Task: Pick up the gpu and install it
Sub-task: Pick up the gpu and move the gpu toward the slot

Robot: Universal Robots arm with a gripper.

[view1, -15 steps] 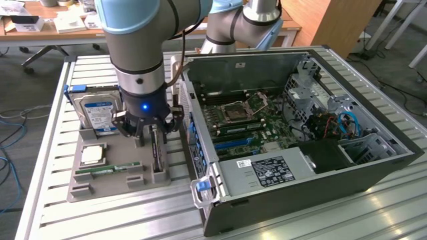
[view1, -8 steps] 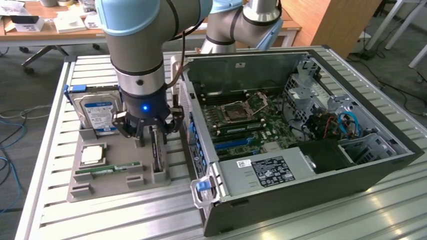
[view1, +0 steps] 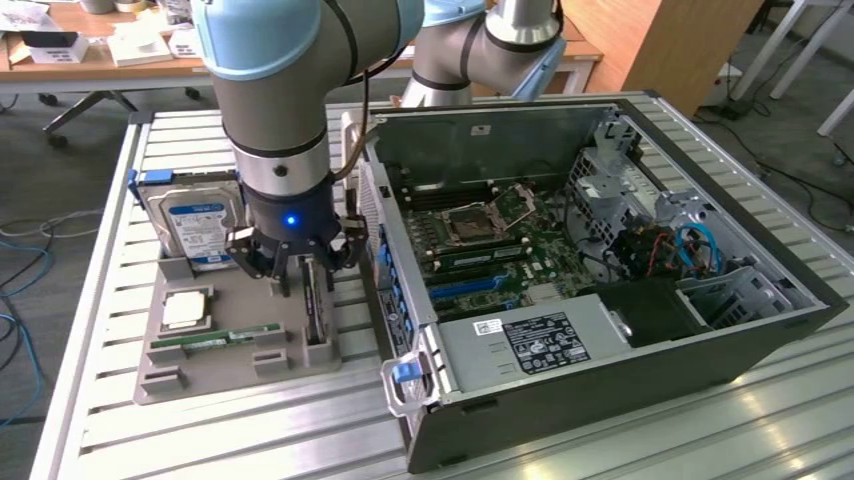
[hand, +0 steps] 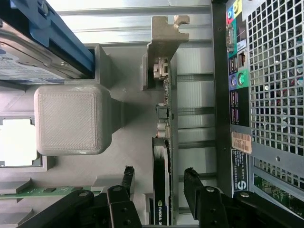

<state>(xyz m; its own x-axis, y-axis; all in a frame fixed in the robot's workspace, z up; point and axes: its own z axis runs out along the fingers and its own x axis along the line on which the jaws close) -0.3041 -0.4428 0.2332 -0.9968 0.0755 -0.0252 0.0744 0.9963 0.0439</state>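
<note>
The gpu (hand: 160,161) stands on its thin edge in a slot of the grey holder (view1: 227,370), just beside the computer case (view1: 641,390) on its port-panel side. Its long axis runs parallel to that panel. The end effector (hand: 158,171) is directly over the card and straddles it. Its 2 fingers (hand: 127,176) are spread wide, 1 on each face, with a gap on both sides, so nothing is pinched. By my reading, the grasp is lined up but not yet made.

The wrist view shows those gaps, and the card's metal bracket at the end away from the fingers. The exterior view shows the open case with its motherboard (view1: 487,240), and the hard drive (view1: 194,225) and RAM stick (view1: 214,340) farther from the case, all resting on the slatted worktop (view1: 200,440).
</note>
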